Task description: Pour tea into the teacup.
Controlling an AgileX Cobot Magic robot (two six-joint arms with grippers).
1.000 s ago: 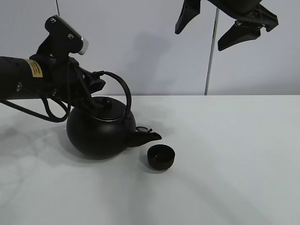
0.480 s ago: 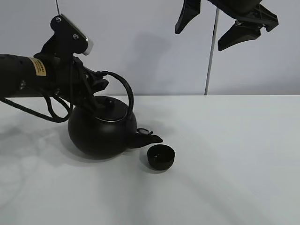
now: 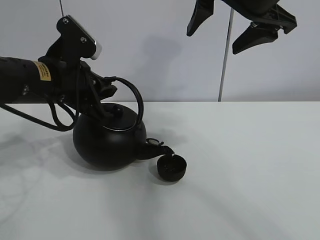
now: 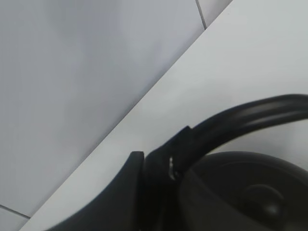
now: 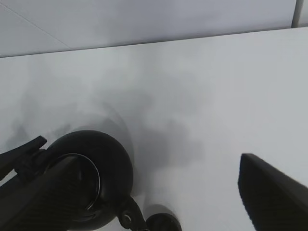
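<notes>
The large round black kettle (image 3: 109, 141) stands tilted on the white table (image 3: 250, 165), its spout (image 3: 160, 149) lowered over the near rim of the small black teacup (image 3: 171, 167). My left gripper (image 3: 104, 89) is shut on the kettle's arched handle (image 4: 240, 115); one finger (image 4: 139, 178) shows against it above the lid (image 4: 255, 197). My right gripper (image 3: 235, 25) is open and empty, high above the table. In the right wrist view the kettle (image 5: 96, 173) and part of the teacup (image 5: 163, 224) show below the gripper (image 5: 159, 161). No liquid can be made out.
A grey wall (image 3: 165, 50) with a vertical seam (image 3: 226, 60) stands behind the table. The left arm's cables (image 3: 57, 117) hang beside the kettle. The table stretches bare to the right and front of the cup.
The left gripper has shifted the kettle slightly right and tipped it forward, so the spout has come down over the teacup's rim. The right arm has not moved.
</notes>
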